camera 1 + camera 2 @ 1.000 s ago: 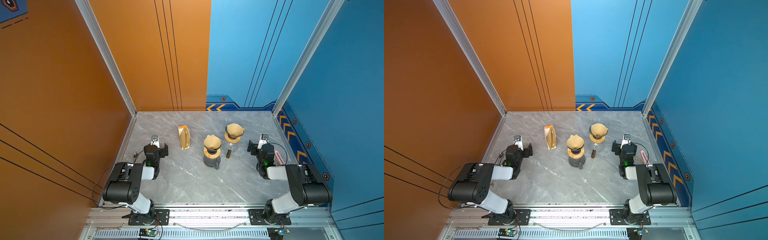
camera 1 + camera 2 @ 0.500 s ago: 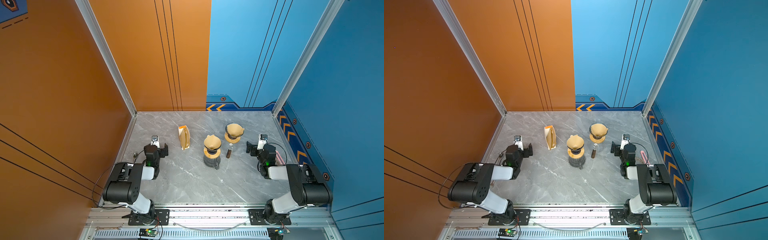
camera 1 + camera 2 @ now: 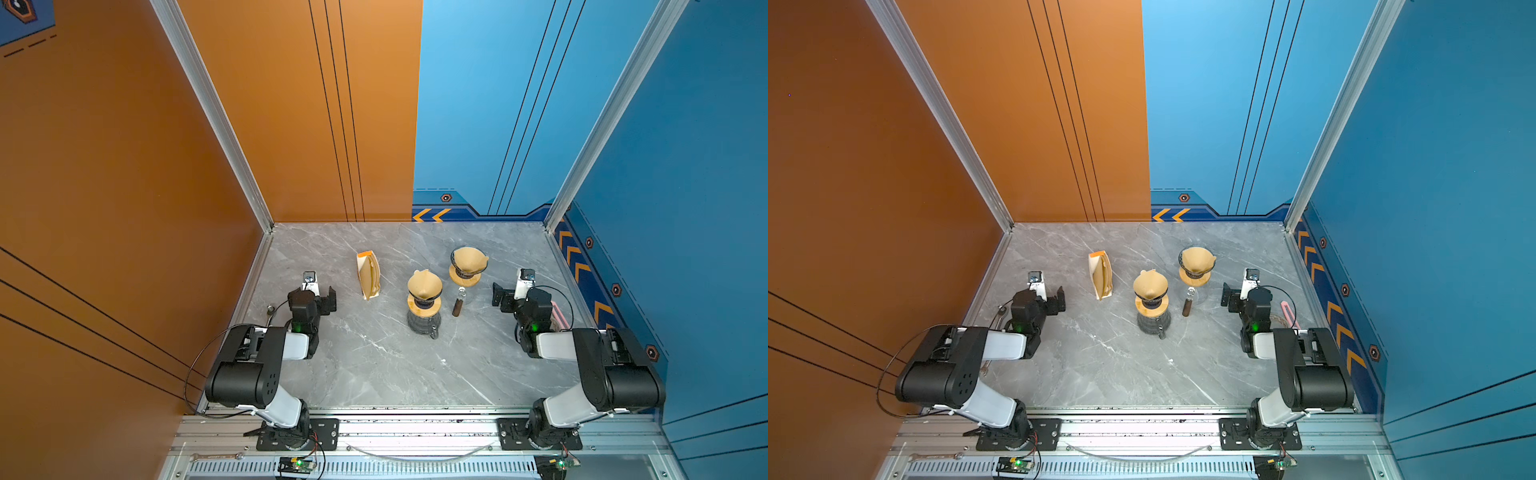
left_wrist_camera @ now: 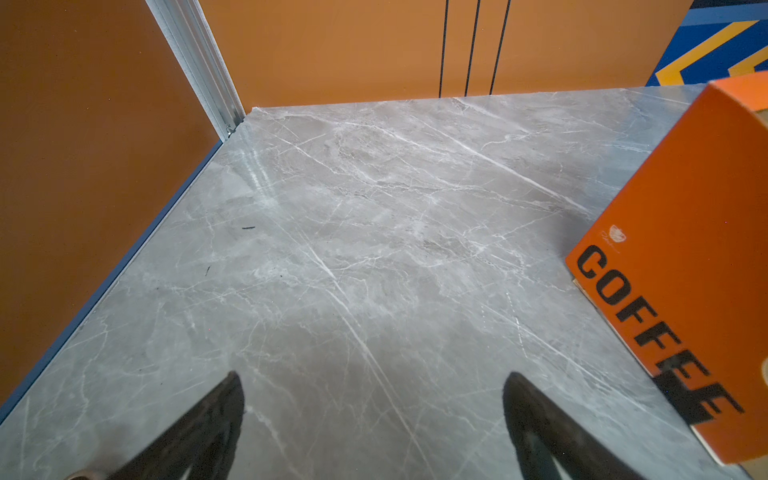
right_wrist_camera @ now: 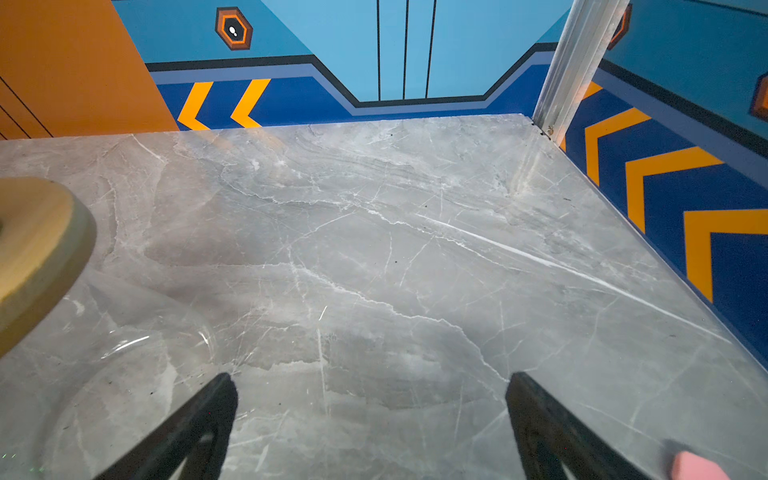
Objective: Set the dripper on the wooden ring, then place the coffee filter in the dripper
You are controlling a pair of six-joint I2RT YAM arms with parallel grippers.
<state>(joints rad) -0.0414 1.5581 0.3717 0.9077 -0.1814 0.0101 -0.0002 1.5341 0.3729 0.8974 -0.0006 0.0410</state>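
Evidently the job looked finished: a filter sat opened inside the dripper on the carafe, its cone matching the funnel so it needed no holding. A second filter filled the far dripper, near the scoop. Spare filters stood on edge in the box, probably so that one could be pinched out. The left gripper, near the box, had its jaws wide apart and held nothing. The right gripper, near the far dripper, was likewise spread and empty. Both hung low at the table's sides, likely to leave the middle unobstructed.
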